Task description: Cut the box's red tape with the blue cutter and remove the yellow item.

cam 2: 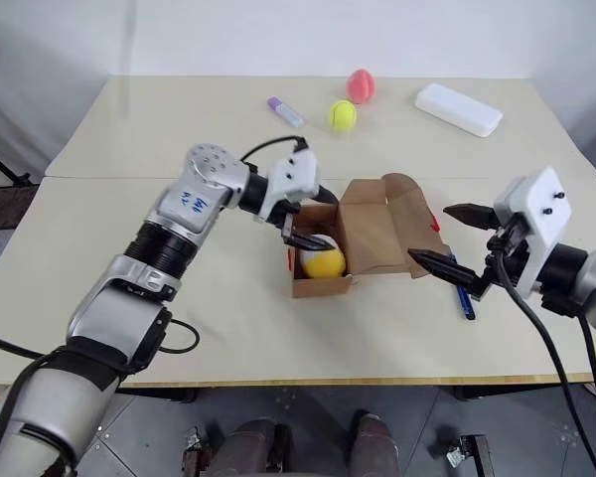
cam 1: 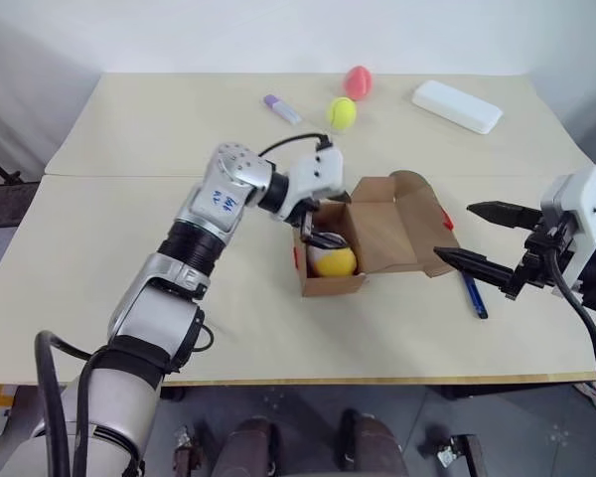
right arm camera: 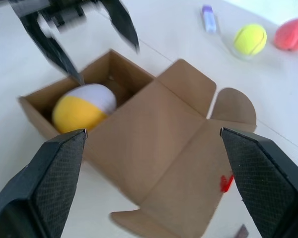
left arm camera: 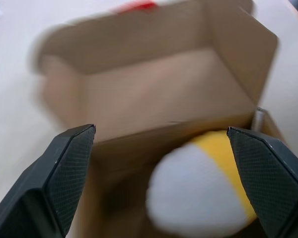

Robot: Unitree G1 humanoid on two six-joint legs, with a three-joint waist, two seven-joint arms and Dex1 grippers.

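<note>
Left gripper (cam 1: 318, 227) is spread wide and empty, fingers poised right over the open mouth of the box (cam 1: 361, 248), one tip dipping just inside the rim. That looks like a line-up for a straddling grab on the yellow item (cam 1: 333, 260), which sits inside the box at the end nearer the front edge of the tabletop, a yellow-and-white ball nestled against the cardboard wall and not yet gripped.

Right gripper (cam 1: 482, 241) is released too, fingers wide apart, holding nothing, hanging above the tabletop's right side, apart from the box and aimed towards it. My read: it is standing clear so the left arm has room.

The box lid is thrown back towards the right edge, flaps splayed flat. The red tape (cam 1: 447, 219) shows as a scrap on that far flap, so the seam looks already cut. The blue cutter (cam 1: 474, 294) lies on the tabletop just beyond the flap, under the right gripper, set down and untouched.

Nothing else shows in the box besides the ball.
</note>
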